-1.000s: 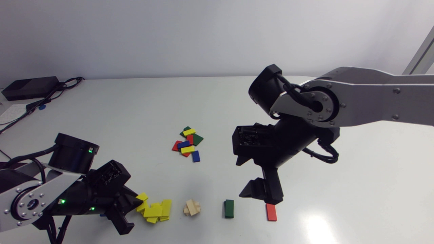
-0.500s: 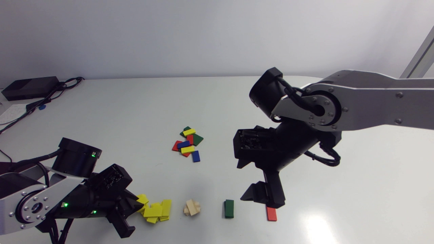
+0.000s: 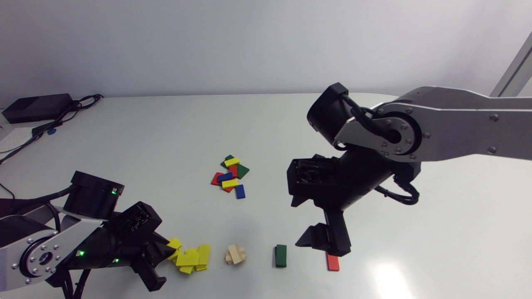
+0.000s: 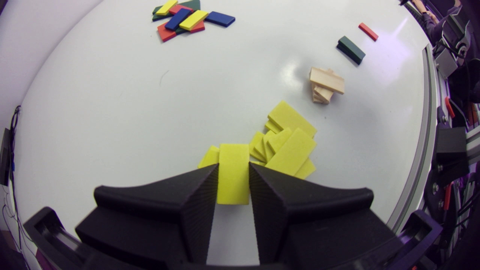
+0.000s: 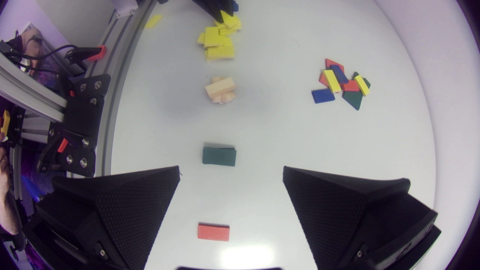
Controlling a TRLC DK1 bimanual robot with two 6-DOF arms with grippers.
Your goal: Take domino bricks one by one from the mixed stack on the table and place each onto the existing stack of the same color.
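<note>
The mixed pile (image 3: 230,176) of red, blue, yellow and green bricks lies mid-table. Along the front stand a tumbled yellow stack (image 3: 191,259), a wooden stack (image 3: 235,254), a green stack (image 3: 281,255) and a single red brick (image 3: 332,262). My left gripper (image 4: 233,167) is shut on a yellow brick (image 4: 233,183), just short of the yellow stack (image 4: 288,146). My right gripper (image 5: 230,171) is open, with the red brick (image 5: 213,232) on the table under it and the green stack (image 5: 219,156) just ahead of it. In the head view the right gripper (image 3: 326,245) hides the red brick's far end.
A black box with cables (image 3: 37,107) sits at the back left corner. The table's front edge runs close in front of the row of colour stacks, with a metal rail (image 5: 112,93) along it.
The right arm has sunk a little toward the red brick, covering more of it. The left arm has shifted slightly, still gripping the yellow brick.
</note>
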